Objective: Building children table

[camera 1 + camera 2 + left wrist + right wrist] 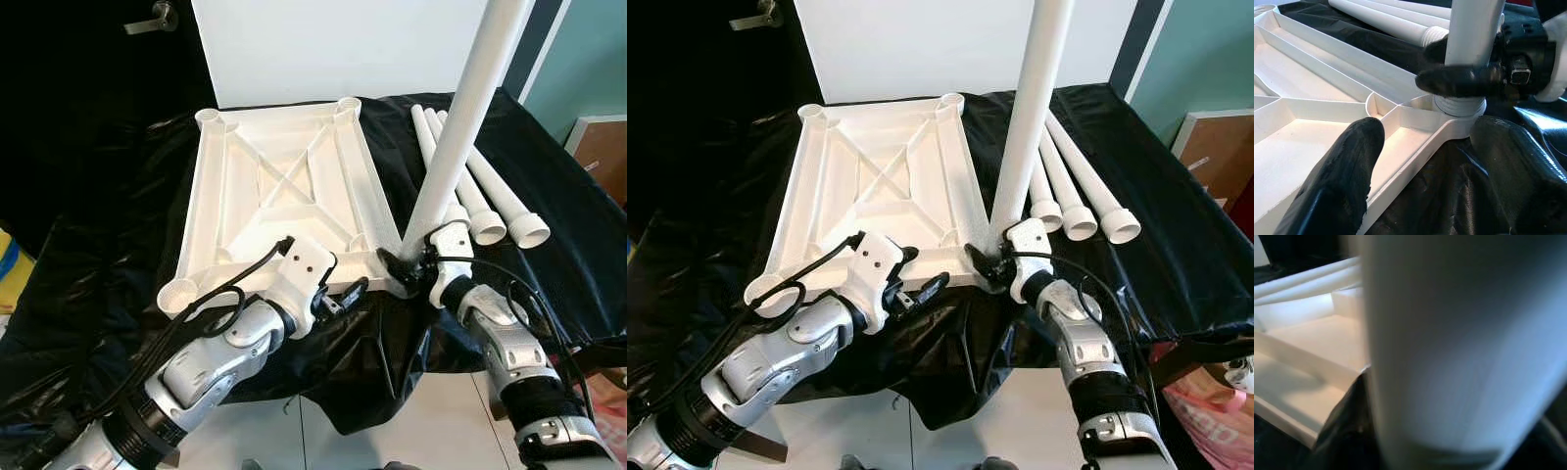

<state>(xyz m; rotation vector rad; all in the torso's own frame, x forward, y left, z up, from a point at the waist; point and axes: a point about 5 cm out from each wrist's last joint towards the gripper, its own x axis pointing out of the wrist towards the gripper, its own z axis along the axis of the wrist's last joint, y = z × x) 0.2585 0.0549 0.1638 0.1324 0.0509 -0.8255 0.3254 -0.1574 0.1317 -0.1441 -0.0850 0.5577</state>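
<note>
The white tabletop [284, 166] lies upside down on a black cloth. A white leg [460, 127] stands upright, slightly tilted, in the near right corner socket [1457, 110]. My right gripper [407, 266] is shut on this leg just above the socket; in the left wrist view the right gripper [1459, 81] wraps the leg [1471, 29]. The leg [1449, 357] looms close in the right wrist view, beside the tabletop [1303, 347]. My left gripper [343, 294] is open at the near rim, straddling it: one finger [1352, 171] inside, the other outside over the cloth.
Three spare white legs [480, 196] lie side by side on the cloth, right of the tabletop. A white board [333, 49] leans behind. The cloth-covered table's front edge is just below my grippers, with tiled floor [392, 431] beneath. A wooden cabinet [598, 147] stands far right.
</note>
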